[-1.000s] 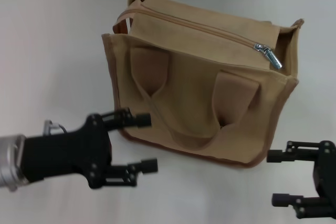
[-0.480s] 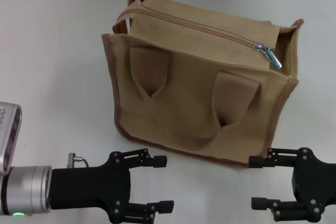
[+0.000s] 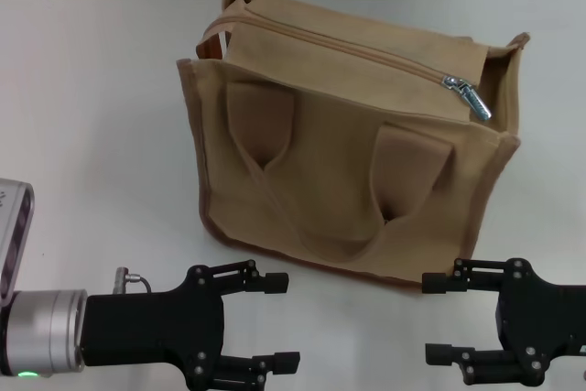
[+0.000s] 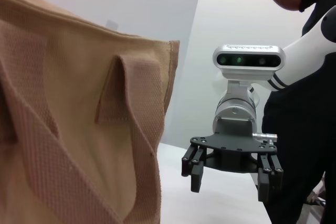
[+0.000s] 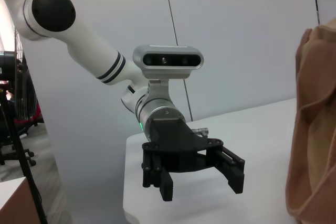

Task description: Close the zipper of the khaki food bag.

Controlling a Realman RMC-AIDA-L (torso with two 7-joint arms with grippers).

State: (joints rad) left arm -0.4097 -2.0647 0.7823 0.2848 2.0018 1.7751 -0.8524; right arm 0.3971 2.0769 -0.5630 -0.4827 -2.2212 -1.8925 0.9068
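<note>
Khaki food bag point(image 3: 352, 139) stands on the white table point(image 3: 92, 116) towards the far edge, roughly mid-width, set at a slight angle so one end points to the far left corner. Its near face, carrying one strap handle point(image 3: 320, 191), is turned to the front edge. Zipper point(image 3: 357, 50) runs along the bag's top; the teeth read as joined over the length seen. The silver pull tab point(image 3: 469, 96) lies at the right-hand end, close to the side wall there. Left gripper point(image 3: 277, 322) is low over the front edge, left of centre, fingers spread apart with nothing between them, clear of the bag and near its front lower left corner. Right gripper point(image 3: 436, 316) is over the front edge towards the right front corner, fingers likewise spread and empty, just short of the bag's lower right corner, not touching. Left wrist view: bag's canvas face close up, right gripper beyond it, open. Right wrist view: left gripper open, bag edge at the side.
</note>
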